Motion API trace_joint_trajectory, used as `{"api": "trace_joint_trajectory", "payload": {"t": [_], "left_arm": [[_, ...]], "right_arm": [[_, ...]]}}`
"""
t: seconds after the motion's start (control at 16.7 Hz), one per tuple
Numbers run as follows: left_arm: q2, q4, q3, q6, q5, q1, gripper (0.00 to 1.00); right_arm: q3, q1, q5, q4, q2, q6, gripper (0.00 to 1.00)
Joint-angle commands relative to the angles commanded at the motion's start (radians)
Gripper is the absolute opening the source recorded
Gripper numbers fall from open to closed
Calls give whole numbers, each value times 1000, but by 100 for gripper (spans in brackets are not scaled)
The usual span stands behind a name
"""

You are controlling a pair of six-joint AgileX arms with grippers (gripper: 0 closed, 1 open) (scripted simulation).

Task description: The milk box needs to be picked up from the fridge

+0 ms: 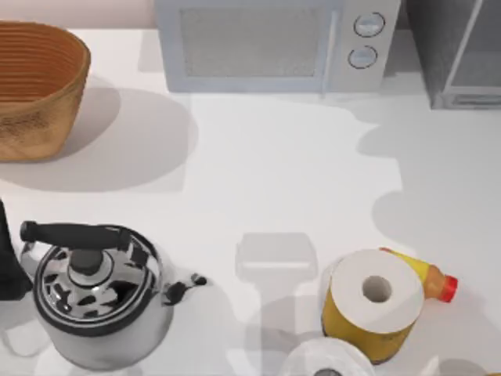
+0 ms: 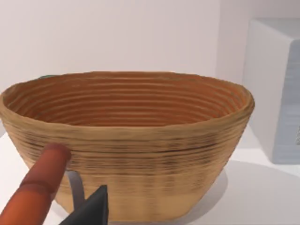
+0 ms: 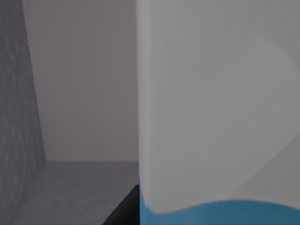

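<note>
The milk box [image 3: 215, 117] stands very close in the right wrist view, its white upper part above a sky-blue band. Grey inner walls and a grey floor of the fridge [image 3: 70, 187] surround it. A dark part of my right gripper [image 3: 125, 209] shows right beside the carton's lower edge; I cannot tell whether it touches. In the top view the fridge [image 1: 462, 55] is a dark grey box at the back right corner, its pale door in a light grey frame. My left arm [image 1: 6, 262] stays at the table's left edge, a dark part of its gripper [image 2: 91, 211] before the basket.
A white microwave [image 1: 274, 43] with two dials stands at the back middle. A woven basket [image 1: 35, 86] sits back left, a steel kettle [image 1: 94, 294] front left. A paper roll [image 1: 376, 301], a yellow bottle [image 1: 434, 282] with a red cap and another white roll [image 1: 329, 360] crowd the front right.
</note>
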Motion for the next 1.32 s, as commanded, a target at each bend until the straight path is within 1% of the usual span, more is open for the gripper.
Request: {"api": "trace_joint_trajectory", "payload": {"t": [0.48,0.84,1.08,1.32], "left_arm": [[0,0,0,0,0,0,100],[0,0,0,0,0,0,100],[0,0,0,0,0,0,100],[0,0,0,0,0,0,100]], "right_arm": [[-235,-28,-30,92,-144,1,0],[-243,-26,-33,94,-145,3,0],[-290,-10,-19,34,-250,1,0],[-402,28,18,-110,-522,-4,0]]}}
